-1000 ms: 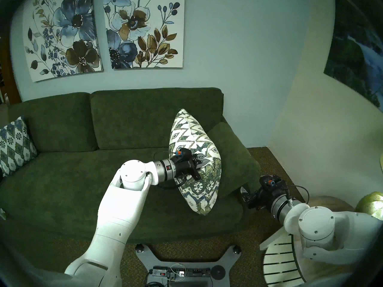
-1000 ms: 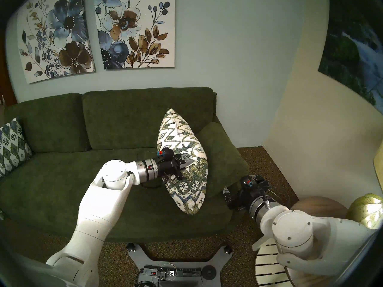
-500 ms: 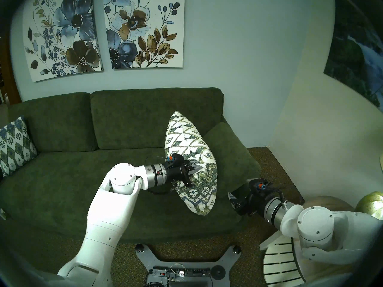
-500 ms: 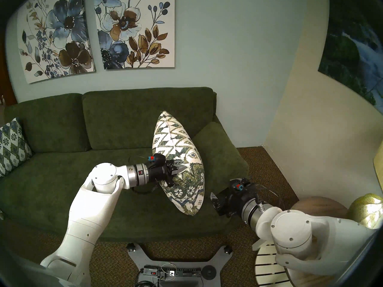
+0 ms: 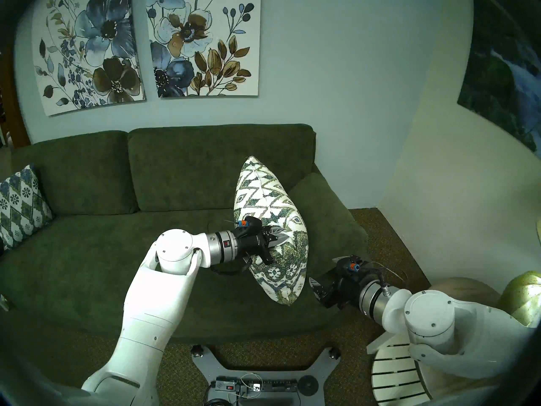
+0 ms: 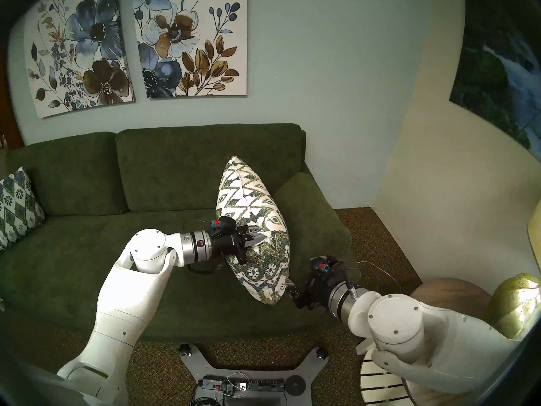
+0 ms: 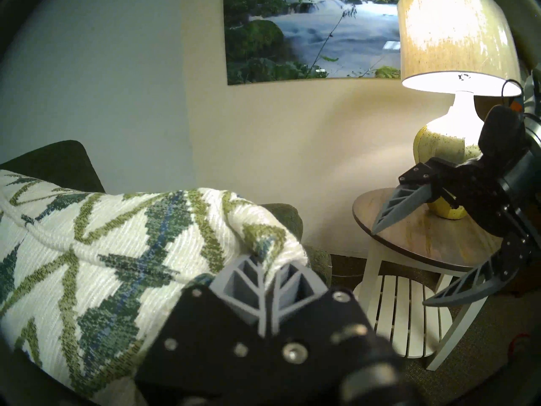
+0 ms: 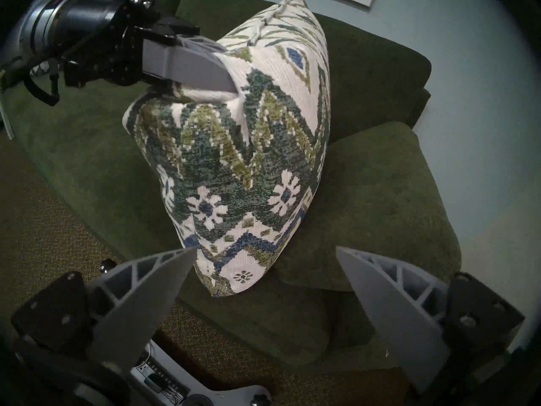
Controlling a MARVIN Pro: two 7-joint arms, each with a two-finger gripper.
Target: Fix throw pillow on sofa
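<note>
Left fingers (image 8: 190, 71) pinching throw pillow (image 5: 272, 220)

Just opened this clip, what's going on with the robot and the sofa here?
The left claw is shut on the fabric of the throw pillow, holding it up on edge near the right end of the sofa, beside the plain green cushion. The right claw is open and empty, pointed at the pillow's lower corner without touching it. A second patterned pillow sits untouched at the sofa's far left.
</note>
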